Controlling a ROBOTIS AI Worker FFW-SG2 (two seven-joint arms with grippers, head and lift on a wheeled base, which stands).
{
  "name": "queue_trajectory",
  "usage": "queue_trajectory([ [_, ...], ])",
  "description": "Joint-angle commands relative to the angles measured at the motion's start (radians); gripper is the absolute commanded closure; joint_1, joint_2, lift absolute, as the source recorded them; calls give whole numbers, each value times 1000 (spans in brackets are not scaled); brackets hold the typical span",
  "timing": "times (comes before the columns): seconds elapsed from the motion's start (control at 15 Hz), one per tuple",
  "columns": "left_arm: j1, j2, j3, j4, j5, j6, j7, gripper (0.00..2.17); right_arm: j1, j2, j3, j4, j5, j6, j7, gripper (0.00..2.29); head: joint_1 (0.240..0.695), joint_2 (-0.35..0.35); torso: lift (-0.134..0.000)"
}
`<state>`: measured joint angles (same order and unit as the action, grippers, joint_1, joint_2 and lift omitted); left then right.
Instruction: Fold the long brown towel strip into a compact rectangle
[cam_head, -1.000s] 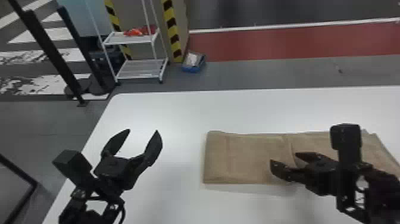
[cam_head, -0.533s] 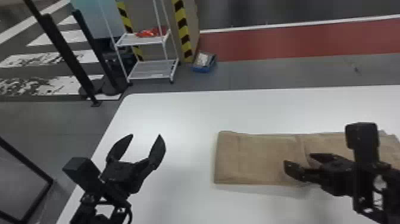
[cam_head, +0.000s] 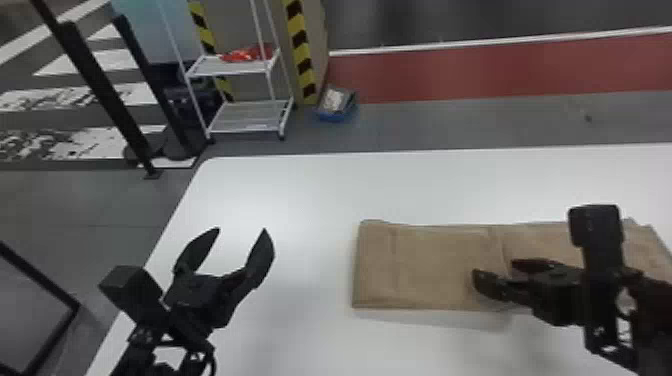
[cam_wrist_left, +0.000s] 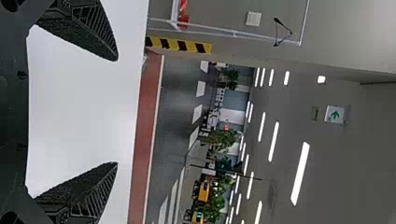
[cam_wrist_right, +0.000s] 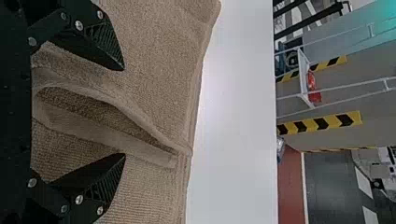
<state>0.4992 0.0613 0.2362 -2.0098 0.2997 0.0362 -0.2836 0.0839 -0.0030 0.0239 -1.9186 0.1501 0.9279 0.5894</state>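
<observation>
"So, why is the right hand (cam_wrist_right: 123, 112) set just there, over the towel (cam_head: 425, 265)?"

"Probably for the fold; its two fingers stand apart, one to either side of a loose, gaping edge (cam_wrist_right: 116, 142), and nothing looks pinched between them; closing on that lip would, I'd judge, catch the cloth where it can be lifted."

"And the strip itself?"

"Flat on the tabletop (cam_head: 300, 200), right of the middle and running off under the right arm; its left stretch makes a fairly neat panel, squared off at the end, so I'd guess some folding is done and the rightward length has yet to be brought over."

"Then what's the left hand (cam_head: 241, 231) for, out to the left?"

"It's open too, well apart from the cloth, gripping nothing; perhaps parked there so the right one has room to carry a layer across."

"Any risk?"

"Taking too little, I'd say, and the edge slips; taking too much, and the panel beneath gets dragged askew; a shallow, square pinch seems wisest."
</observation>
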Motion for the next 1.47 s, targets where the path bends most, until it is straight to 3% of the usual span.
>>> queue_trajectory([
  [0.0, 2, 2, 2, 0, -1, 3, 0, 83, -3, 1, 5, 4, 0, -2, -6, 289, 695, 207, -125],
  [0.8, 5, 2, 0, 23, 2, 3, -14, 87, -1, 0, -1, 0, 3, 1, -19, 765, 695, 204, -125],
  [1.4, 5, 2, 0, 33, 2, 0, -19, 87, -10, 1, 7, -14, 6, 22, -22, 809, 695, 201, -125],
])
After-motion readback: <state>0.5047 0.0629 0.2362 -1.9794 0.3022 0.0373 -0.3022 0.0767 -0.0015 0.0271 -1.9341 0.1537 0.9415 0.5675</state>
